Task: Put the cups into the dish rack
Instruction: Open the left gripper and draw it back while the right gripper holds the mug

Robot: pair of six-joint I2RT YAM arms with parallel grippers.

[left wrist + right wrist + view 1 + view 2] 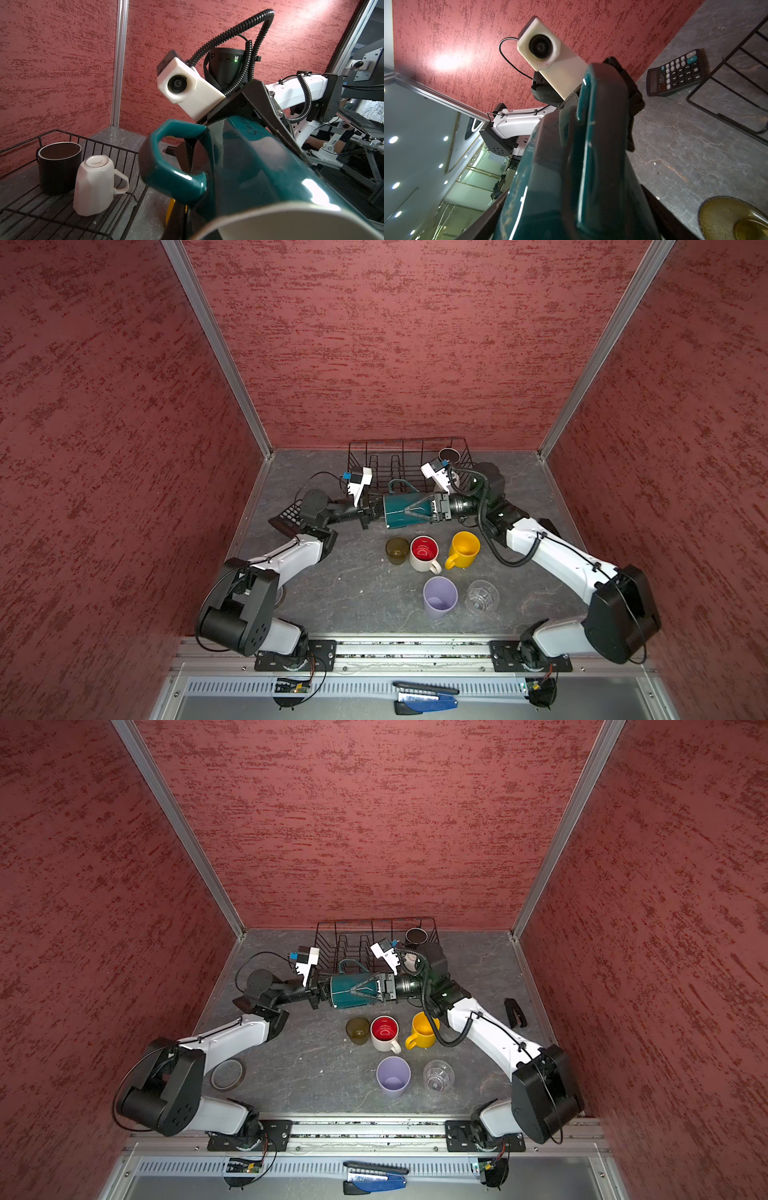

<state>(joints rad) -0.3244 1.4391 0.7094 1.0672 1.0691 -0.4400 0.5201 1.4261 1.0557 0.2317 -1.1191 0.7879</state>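
A teal mug (395,512) (259,176) (571,176) hangs on its side just in front of the dish rack (409,443) (62,133). My left gripper (374,512) is shut on its rim. My right gripper (404,510) straddles its body from the base end, fingers against both sides. In the rack stand a black mug (449,455) (59,166) and an upturned white mug (93,185). On the table stand an olive tumbler (397,549), a red-lined white mug (424,553), a yellow mug (463,549), a lavender tumbler (439,596) and a clear glass (482,596).
A calculator (677,72) lies on the table left of the rack, under my left arm. A tape roll (227,1074) sits by the left arm's base, and a black stapler (515,1013) near the right wall. A blue stapler (424,697) lies below the front rail.
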